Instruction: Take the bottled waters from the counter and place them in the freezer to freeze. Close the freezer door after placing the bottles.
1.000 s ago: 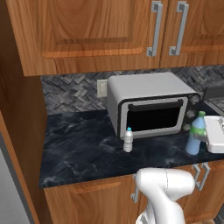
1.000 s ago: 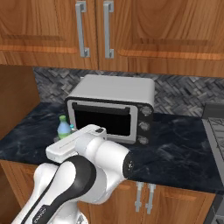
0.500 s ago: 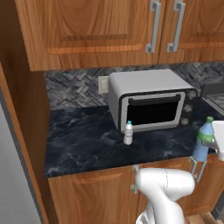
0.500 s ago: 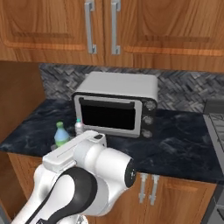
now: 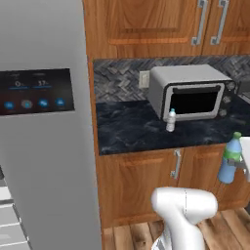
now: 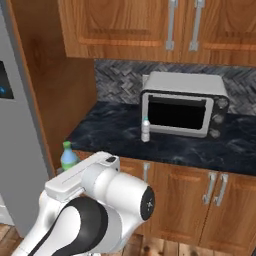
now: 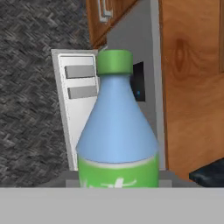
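Note:
My gripper (image 5: pixel 238 162) is shut on a blue-tinted bottled water (image 5: pixel 228 159) with a green cap and green label, held in the air in front of the wooden base cabinets, off the counter (image 5: pixel 128 133). The hand view has this bottle (image 7: pixel 117 131) close up and upright, and it also peeks out behind my arm (image 6: pixel 67 157). A small whitish bottled water (image 5: pixel 170 120) (image 6: pixel 145 130) stands on the counter (image 6: pixel 107 131) just before the microwave's left corner. Beyond the held bottle the freezer (image 7: pixel 78 94) stands open, with a white interior and grey bins.
A grey microwave (image 5: pixel 191 93) (image 6: pixel 183 103) sits at the back of the counter. The tall grey fridge door with a dark touchscreen (image 5: pixel 36 92) takes up the left side. Wooden upper cabinets (image 5: pixel 161 27) hang overhead. Shelf edges (image 5: pixel 7 215) show at the lower left.
The whole picture has shifted: the base has backed away and moved left, so the fridge has come into view. The blue-tinted bottle stays in my gripper and has left the counter.

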Motion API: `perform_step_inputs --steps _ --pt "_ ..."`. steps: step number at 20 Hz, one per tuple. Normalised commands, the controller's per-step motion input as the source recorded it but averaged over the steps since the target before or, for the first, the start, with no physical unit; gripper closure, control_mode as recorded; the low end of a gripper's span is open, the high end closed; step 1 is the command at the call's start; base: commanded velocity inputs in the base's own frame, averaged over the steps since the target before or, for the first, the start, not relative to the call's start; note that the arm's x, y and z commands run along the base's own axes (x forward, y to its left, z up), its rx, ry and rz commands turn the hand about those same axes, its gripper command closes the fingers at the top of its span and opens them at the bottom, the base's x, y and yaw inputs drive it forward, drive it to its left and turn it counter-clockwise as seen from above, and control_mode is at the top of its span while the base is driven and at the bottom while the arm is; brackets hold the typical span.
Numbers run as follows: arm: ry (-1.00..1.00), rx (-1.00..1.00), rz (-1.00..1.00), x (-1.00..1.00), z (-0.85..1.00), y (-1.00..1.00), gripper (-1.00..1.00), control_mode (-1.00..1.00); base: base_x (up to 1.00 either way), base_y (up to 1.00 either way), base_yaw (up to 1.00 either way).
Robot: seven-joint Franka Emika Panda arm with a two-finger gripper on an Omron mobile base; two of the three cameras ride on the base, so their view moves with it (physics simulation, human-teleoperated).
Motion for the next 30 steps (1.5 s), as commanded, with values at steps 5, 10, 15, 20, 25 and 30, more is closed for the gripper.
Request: perform_step_inputs --steps 5,10,15,20,25,30 --pt "0.0 0.0 0.0 0.0 0.0 0.0 1.0 1.0 -0.42 0.9 0.15" --pt "0.0 0.0 0.0 0.0 0.0 0.0 1.0 1.0 0.0 1.0 0.07" --pt "0.0 0.0 0.0 0.0 0.0 0.0 1.0 1.0 0.0 1.0 0.02" --pt "0.0 0.0 0.0 0.0 0.0 0.0 1.0 1.0 0.0 0.94 0.0" --pt "0.0 0.0 0.0 0.0 0.0 0.0 1.0 1.0 0.0 0.41 0.0" --pt "0.0 0.0 0.0 0.0 0.0 0.0 1.0 1.0 0.08 0.17 0.0"
